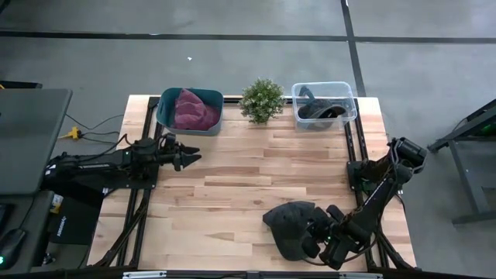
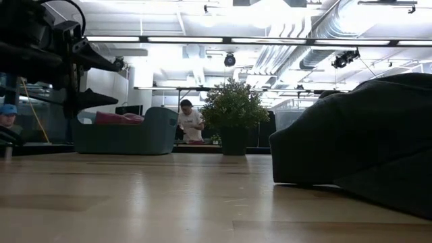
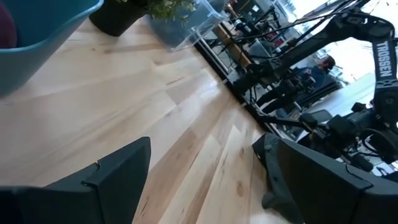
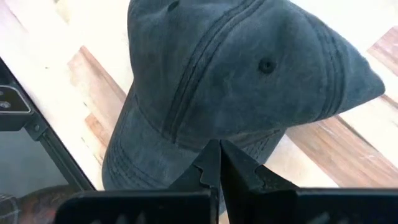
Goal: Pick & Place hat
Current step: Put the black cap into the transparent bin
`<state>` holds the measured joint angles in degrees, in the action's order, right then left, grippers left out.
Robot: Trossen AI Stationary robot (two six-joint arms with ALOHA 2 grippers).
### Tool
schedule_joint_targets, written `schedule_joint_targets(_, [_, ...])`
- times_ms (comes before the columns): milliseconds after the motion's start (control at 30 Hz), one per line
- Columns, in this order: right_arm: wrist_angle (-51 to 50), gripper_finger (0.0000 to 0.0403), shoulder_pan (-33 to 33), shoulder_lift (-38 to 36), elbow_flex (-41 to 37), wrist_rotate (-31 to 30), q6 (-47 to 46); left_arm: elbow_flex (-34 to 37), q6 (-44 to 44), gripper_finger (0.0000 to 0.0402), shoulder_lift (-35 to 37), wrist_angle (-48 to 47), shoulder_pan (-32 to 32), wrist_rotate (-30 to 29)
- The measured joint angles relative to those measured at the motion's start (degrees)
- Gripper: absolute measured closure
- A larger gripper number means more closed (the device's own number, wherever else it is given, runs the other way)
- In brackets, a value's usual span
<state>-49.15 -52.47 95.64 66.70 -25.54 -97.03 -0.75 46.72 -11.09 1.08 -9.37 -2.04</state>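
Observation:
The hat [image 1: 289, 225] is a dark washed-denim cap lying on the wood near the table's near edge, right of centre. It fills the right wrist view [image 4: 236, 74] and bulks at the right of the low view [image 2: 364, 135]. My right gripper [image 1: 316, 232] sits at the hat's right side, fingers shut [image 4: 219, 152] at its lower edge. My left gripper [image 1: 190, 157] hovers open over the table's left half, in front of the teal bin, with its fingers wide apart [image 3: 211, 186]. My right gripper has its shut fingertips on the lower edge of the hat's crown [image 4: 189, 146], coming low from the table's near-right side. The fingers themselves hide the place of contact, so the pinched layer cannot be told. The hat rests on the table.
A teal bin [image 1: 190, 110] holding maroon cloth stands at the far left. A small potted plant [image 1: 261, 99] is beside it, and a clear bin [image 1: 324, 105] with dark items is at the far right. Bare wood [image 1: 248, 174] lies between the arms. A person shows in the room behind [image 2: 191, 121].

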Motion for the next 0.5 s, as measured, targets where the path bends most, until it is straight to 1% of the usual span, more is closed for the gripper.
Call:
schedule_joint_targets(300, [-1.15,0.0402,0.01,0.0,0.0,-1.23,-0.35,0.02,-0.94,0.0064,-0.05,0.02,0.0,0.05])
schedule_joint_targets(400, [-1.0,0.0402,0.4,-0.01,0.0,-1.27,-0.49,0.04,-3.03,0.0064,-0.05,0.0,0.0,0.72])
schedule_joint_targets(500, [-0.35,0.0402,1.08,0.0,0.0,-1.1,-0.49,0.04,-2.89,0.0064,-0.05,0.0,0.0,1.78])
